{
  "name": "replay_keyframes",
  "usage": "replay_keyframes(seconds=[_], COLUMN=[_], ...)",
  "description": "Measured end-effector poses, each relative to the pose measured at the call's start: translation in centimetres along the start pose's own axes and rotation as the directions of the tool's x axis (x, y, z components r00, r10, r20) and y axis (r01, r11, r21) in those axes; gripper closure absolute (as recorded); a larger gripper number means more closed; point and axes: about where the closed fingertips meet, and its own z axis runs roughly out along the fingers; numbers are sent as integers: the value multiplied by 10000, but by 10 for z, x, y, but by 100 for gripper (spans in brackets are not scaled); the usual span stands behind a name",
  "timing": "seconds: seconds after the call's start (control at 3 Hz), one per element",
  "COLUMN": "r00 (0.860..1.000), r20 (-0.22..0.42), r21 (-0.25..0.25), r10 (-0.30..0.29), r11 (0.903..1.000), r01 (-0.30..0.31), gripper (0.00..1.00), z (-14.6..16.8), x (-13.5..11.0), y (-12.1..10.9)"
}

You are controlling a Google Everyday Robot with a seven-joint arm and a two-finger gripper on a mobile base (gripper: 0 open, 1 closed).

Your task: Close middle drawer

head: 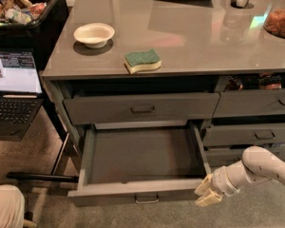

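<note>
The middle drawer (133,192) is pulled far out below the counter. It is wide and dark grey, with a low flat front, a small metal handle (147,200) and an empty grey box inside. My gripper (206,192) is at the right end of the drawer front, low near the floor, touching or almost touching its corner. Its cream fingers (204,183) are wide apart and hold nothing. The white arm (261,167) reaches in from the right.
The top drawer (142,109) is slightly out above the open one. Narrower drawers (256,136) are on the right. A white bowl (94,34) and a green sponge (142,61) lie on the counter (194,37). A laptop (14,89) is at the left.
</note>
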Motion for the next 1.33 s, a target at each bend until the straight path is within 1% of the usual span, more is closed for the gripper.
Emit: replay_keyframes(seconds=[0.33,0.67,1.0,1.33], r00=[10000,9987,9946,9945], r20=[45,315,718,719], r21=[11,-37,197,200], r10=[-76,-400,-756,-758], r11=[10000,9992,9970,9970], r01=[76,401,743,745], gripper=[0,0,0,0], z=[1,16,38,38], x=[-2,-17,-37,-37], y=[-2,-19,-54,-54])
